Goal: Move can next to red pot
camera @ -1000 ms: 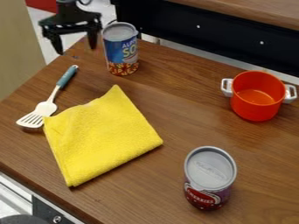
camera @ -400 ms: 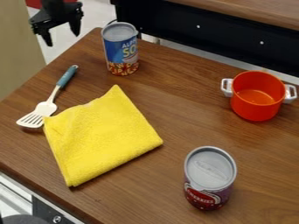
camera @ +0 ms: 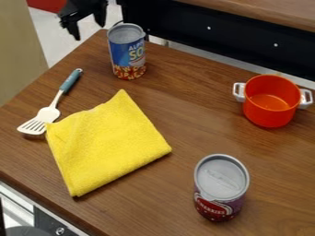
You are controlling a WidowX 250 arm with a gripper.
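1. In the camera view, the gripper (camera: pixel 89 31) hung at the upper left, near the blue can (camera: pixel 128 53) but not touching it, with its two fingers spread apart and nothing between them.
2. The blue can stood upright near the far left corner of the surface (camera: pixel 184 101), well apart from the red pot (camera: pixel 267 116) on the right. A purple can (camera: pixel 220 188) stood upright nearer the camera. The task did not say which can was meant; the gripper's place made the blue one the likelier choice.
3. Either can looked stiff, a straight-sided cylinder that would probably bear a firm squeeze without denting. Its weight could not be told: a full one would be heavy, an empty one light and easily tipped.
4. The smooth, rounded wall might slip or turn if pinched off-centre. The best hold seemed to be across the full width around mid-height, one finger on each side; the rim offered less to grip.
5. The blue can looked wide for the gripper, so a centred approach mattered. The yellow cloth (camera: pixel 104 143) and the spatula (camera: pixel 50 109) lay nearby, apart from the can; a low carry might brush the cloth.
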